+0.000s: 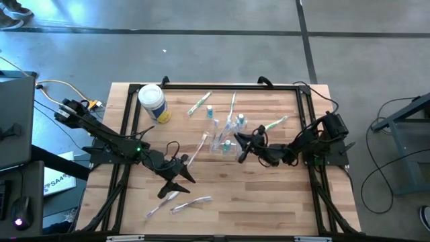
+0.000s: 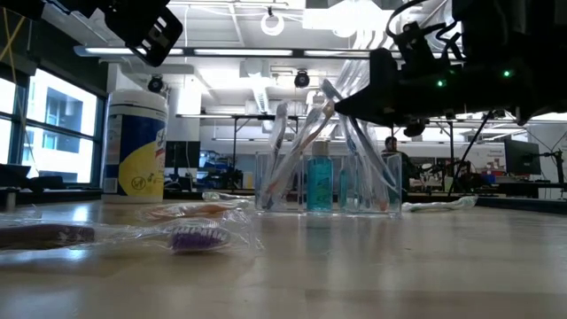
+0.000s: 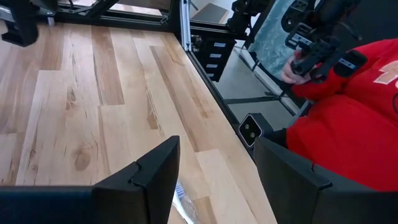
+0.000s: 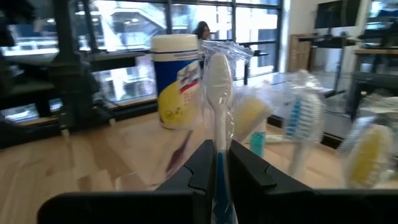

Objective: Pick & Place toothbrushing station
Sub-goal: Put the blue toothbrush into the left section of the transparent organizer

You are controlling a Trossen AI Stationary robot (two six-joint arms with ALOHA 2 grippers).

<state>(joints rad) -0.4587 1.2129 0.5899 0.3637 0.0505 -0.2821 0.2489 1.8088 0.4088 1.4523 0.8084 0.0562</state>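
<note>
The right gripper pinches a wrapped toothbrush upright, seemingly to slot it into the clear holder just beneath. The left gripper, jaws apart and empty, hovers over spare toothbrushes, ready.

The right arm is reaching in from the table's right edge toward the middle, its gripper pinching nearly closed on a thin white handle. The left arm is stretching from the left edge toward the front, its gripper hanging spread apart, holding nothing.
</note>
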